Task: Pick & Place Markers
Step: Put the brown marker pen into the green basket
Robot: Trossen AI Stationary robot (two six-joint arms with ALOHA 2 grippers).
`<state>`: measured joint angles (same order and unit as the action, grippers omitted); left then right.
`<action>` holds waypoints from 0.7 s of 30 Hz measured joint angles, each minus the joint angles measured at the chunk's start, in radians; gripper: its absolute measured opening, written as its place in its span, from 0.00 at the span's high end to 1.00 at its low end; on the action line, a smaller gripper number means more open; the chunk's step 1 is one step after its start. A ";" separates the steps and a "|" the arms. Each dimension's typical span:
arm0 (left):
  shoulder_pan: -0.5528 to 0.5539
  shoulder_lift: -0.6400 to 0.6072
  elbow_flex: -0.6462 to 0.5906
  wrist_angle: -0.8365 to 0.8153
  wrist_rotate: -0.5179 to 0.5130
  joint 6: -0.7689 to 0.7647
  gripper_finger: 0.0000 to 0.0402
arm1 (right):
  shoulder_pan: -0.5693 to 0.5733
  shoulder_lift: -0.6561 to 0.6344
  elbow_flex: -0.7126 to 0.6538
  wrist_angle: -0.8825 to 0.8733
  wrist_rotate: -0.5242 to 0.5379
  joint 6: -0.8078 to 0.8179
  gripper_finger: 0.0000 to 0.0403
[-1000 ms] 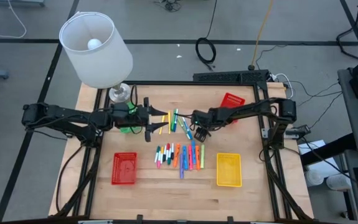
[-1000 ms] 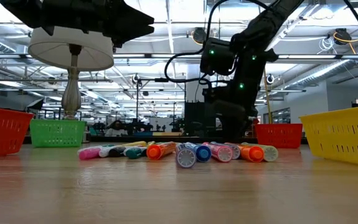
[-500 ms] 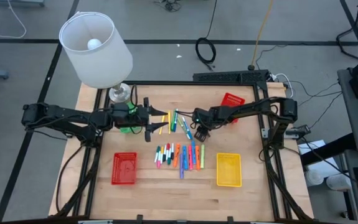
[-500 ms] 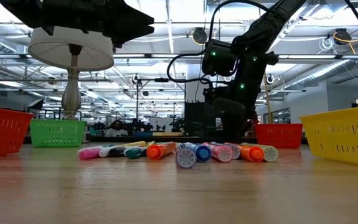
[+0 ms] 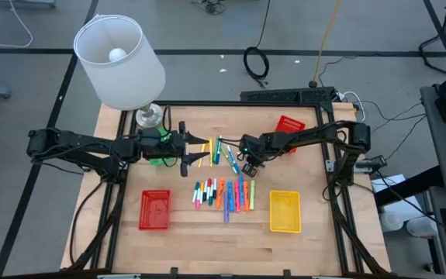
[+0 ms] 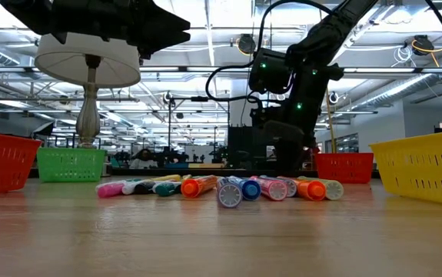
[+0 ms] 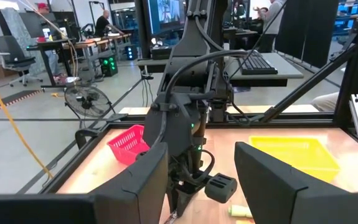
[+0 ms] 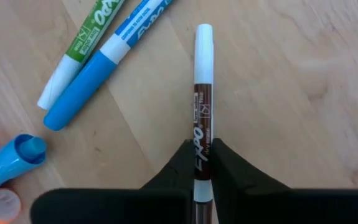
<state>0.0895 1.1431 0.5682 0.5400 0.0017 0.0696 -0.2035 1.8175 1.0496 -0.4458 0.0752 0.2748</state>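
Observation:
A white-barrelled marker with a dark brown band (image 8: 203,81) lies lengthwise between the fingers of my right gripper (image 8: 203,168), which is shut on it over the table's middle (image 5: 248,165). Loose green (image 8: 82,43) and blue (image 8: 104,68) markers lie flat on the wood beside it. A row of several markers (image 5: 224,194) rests on the table nearer the front edge. My left gripper (image 7: 200,186) hovers open with nothing between its fingers, left of the loose markers (image 5: 188,147). My right gripper pinches the marker's barrel at its printed brown band (image 8: 203,140) between its two fingers, coming from above and pointing down, with the fingers across the barrel. The white end (image 8: 203,37) sticks out ahead of them. Whether the marker is clear of the wood, I cannot tell.
A red basket (image 5: 154,209) and a yellow basket (image 5: 285,211) stand near the front edge, and another red basket (image 5: 288,125) at the back right. A green basket (image 5: 159,159) sits under my left arm. A lamp (image 5: 120,62) stands at the back left.
My right gripper has shifted slightly over the loose markers and drawn its fingers together on the brown-banded marker. The other markers lie as before.

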 joint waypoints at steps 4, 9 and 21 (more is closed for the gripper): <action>0.000 0.000 0.000 -0.006 0.000 0.000 0.52 | 0.000 0.000 0.000 0.000 0.000 -0.007 0.96; 0.000 0.000 0.000 -0.006 0.000 0.000 0.52 | 0.000 -0.012 -0.001 0.000 0.001 -0.025 0.95; 0.000 -0.001 0.000 -0.013 0.000 0.000 0.52 | 0.003 -0.173 -0.005 -0.020 0.002 -0.028 0.96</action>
<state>0.0891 1.1423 0.5682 0.5266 0.0017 0.0700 -0.2008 1.6441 1.0447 -0.4662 0.0774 0.2471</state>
